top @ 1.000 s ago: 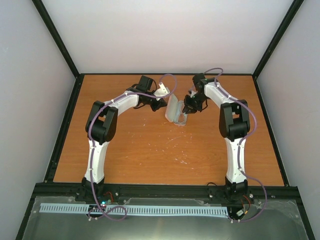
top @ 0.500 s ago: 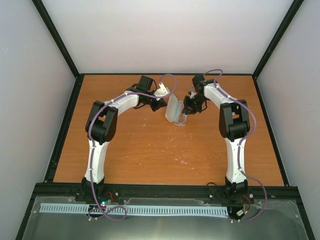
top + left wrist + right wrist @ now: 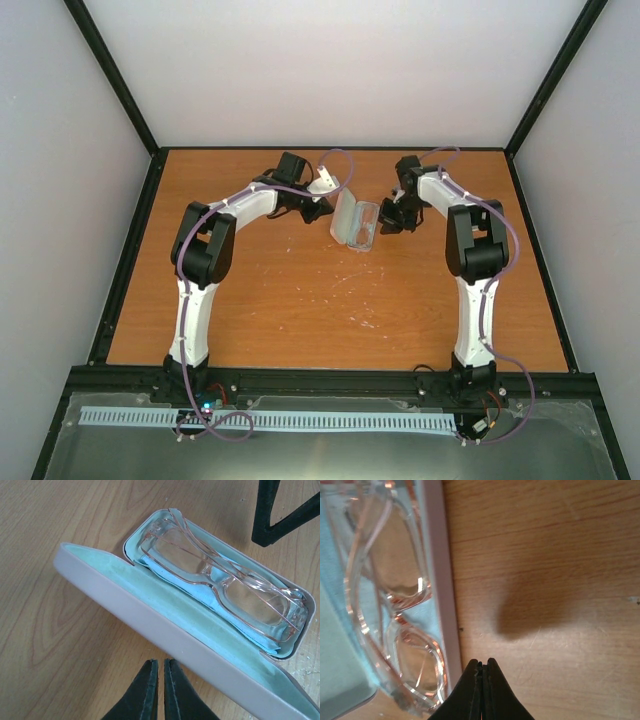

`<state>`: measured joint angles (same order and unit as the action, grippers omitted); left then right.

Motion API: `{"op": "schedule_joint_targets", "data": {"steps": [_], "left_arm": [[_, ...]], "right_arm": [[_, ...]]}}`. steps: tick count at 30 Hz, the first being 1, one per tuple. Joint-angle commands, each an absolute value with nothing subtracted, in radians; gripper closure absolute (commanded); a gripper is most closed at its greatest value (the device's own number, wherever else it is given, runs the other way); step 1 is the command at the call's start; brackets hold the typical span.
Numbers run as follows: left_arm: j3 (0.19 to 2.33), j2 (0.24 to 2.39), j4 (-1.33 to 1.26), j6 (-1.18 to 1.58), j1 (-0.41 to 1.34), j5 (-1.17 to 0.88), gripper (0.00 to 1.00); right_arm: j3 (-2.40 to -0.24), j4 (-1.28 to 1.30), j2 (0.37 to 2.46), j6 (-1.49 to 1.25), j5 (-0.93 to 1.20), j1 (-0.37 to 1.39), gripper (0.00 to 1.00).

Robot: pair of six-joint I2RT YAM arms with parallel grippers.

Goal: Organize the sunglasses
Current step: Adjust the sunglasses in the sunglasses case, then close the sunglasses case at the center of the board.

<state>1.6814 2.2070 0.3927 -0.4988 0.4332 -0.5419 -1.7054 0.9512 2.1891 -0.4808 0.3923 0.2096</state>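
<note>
Now we see sunglasses lengthwise in open case, lid toward left gripper, right gripper opposite; both pinched together, empty.

Pink case is sitting open on the wooden table. Blue cloth is lying inside its lower half.

The sunglasses are glossy, translucent amber plastic that catches highlights. Under them lies a soft, matt light blue cloth. The case has a smooth matt pink shell and a felt-like mint lining. The desk is smooth, faintly scratched wood.
</note>
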Motion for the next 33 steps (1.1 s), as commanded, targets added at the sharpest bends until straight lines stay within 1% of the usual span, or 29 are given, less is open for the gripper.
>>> {"op": "schedule_joint_targets", "data": {"steps": [1, 10, 23, 33], "left_arm": [[1.681, 2.177, 0.379, -0.490, 0.436, -0.547, 0.92], [1.716, 2.206, 0.386, -0.474, 0.451, -0.552, 0.92], [1.808, 2.273, 0.419, -0.444, 0.491, -0.567, 0.92], [1.821, 2.305, 0.419, -0.410, 0.540, -0.574, 0.92]], "right_arm": [[-1.725, 0.943, 2.242, -0.490, 0.351, 0.214, 0.97], [-1.747, 0.905, 2.293, -0.489, 0.378, 0.221, 0.97], [-1.694, 0.829, 2.264, -0.500, 0.423, 0.225, 0.97], [-1.656, 0.778, 2.253, -0.498, 0.458, 0.233, 0.97]]}}
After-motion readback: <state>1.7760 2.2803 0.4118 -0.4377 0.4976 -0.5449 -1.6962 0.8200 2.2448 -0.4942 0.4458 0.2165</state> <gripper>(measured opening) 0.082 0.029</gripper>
